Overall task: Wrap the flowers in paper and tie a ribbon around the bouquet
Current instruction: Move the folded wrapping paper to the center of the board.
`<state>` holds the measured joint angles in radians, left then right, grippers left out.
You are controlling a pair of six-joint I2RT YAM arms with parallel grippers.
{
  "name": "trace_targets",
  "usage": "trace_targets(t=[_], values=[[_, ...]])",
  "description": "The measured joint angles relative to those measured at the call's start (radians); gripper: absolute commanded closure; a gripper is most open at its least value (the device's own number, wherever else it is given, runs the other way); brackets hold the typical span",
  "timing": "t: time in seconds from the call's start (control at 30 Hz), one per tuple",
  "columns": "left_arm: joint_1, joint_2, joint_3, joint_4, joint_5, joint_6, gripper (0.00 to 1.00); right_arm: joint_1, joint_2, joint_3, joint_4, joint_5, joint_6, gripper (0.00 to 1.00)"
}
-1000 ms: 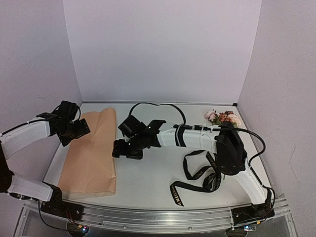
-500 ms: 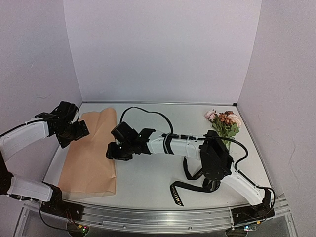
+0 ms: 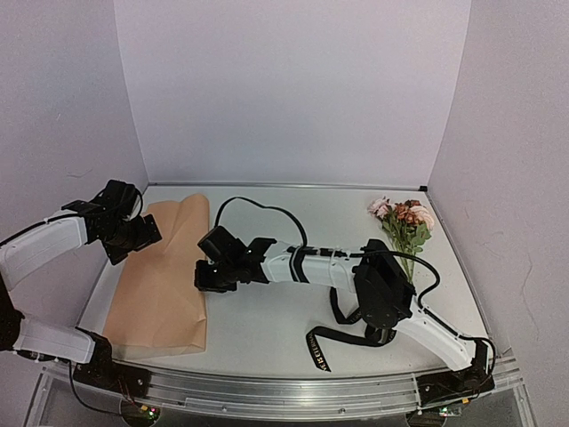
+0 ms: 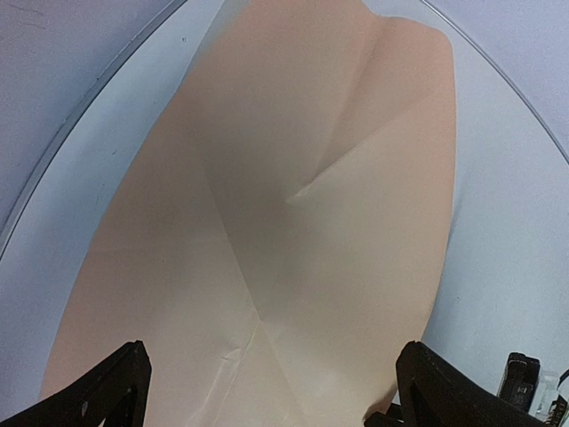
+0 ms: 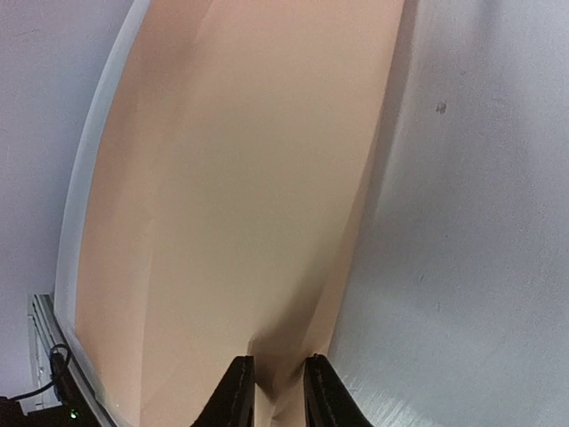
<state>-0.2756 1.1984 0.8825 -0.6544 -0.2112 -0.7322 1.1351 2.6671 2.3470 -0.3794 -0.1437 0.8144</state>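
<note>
The tan paper (image 3: 160, 276) lies flat on the left of the table; the left wrist view shows it creased (image 4: 311, 222). My right gripper (image 3: 203, 276) reaches across to its right edge. In the right wrist view the gripper (image 5: 277, 391) has its jaws nearly together, pinching a raised fold of the paper (image 5: 240, 178). My left gripper (image 3: 133, 240) hovers over the paper's far left part, wide open and empty (image 4: 271, 391). The flowers (image 3: 404, 222) lie at the far right. The black ribbon (image 3: 342, 334) lies looped under the right arm.
White walls close in the table on three sides. A metal rail (image 3: 284, 391) runs along the near edge. The right arm's black cable (image 3: 267, 209) arcs over the middle of the table.
The right arm has stretched left to the paper's right edge and its jaws have closed on that edge. The flowers now show fully. The left arm has not moved.
</note>
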Motion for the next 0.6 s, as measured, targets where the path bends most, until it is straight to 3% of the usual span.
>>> trace_targets(t=[0.17, 0.37, 0.6], values=[[0.000, 0.000, 0.000, 0.000, 0.001, 0.001, 0.00, 0.000, 0.000, 0.000, 0.006, 0.016, -0.003, 1.00], [0.000, 0.002, 0.000, 0.001, 0.007, 0.003, 0.00, -0.003, -0.017, -0.048, 0.026, 0.054, -0.012, 1.00], [0.000, 0.015, 0.000, 0.003, 0.031, 0.010, 0.00, -0.025, -0.153, -0.290, 0.031, 0.129, -0.029, 1.00]])
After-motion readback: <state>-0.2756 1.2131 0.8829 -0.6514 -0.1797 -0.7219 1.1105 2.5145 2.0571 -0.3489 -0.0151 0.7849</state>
